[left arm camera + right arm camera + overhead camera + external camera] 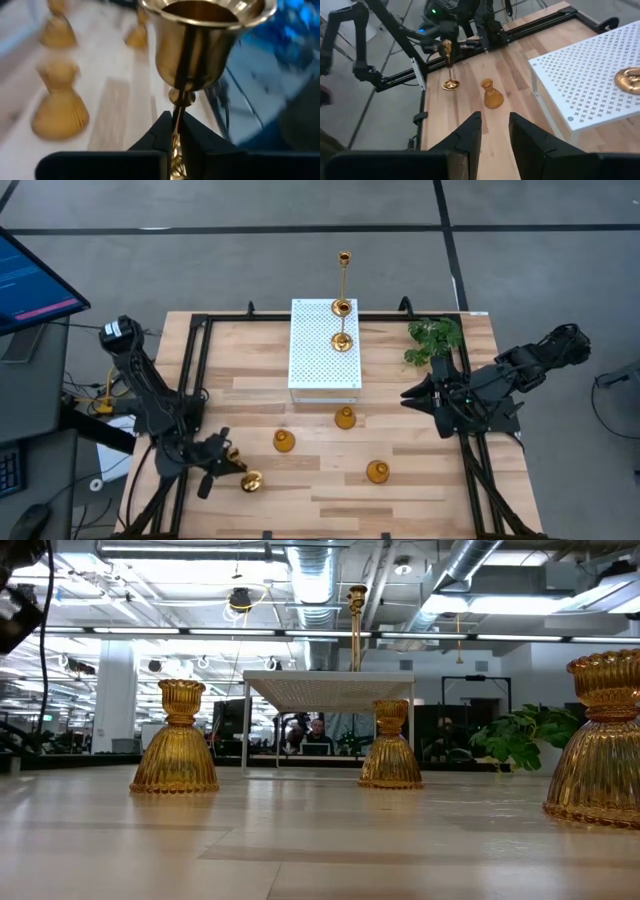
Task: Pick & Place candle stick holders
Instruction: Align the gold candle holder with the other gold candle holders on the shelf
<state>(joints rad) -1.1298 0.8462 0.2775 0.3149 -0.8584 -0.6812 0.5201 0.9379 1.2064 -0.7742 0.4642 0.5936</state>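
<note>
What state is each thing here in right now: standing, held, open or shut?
Left tool: shut on the stemmed brass holder, at the table's near left.
Stemmed brass holder: tilted, base off the table, stem gripped.
Right tool: open, holding nothing, waiting at the table's right edge.
Three amber holders: standing upright on the table, untouched.
White perforated box: carrying brass holders, one with a tall stem.

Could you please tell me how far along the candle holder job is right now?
Two brass holders already stand on the white box. The left hand is shut on a stemmed holder at the table's near left. Three amber holders wait on the table; the right hand idles.
</note>
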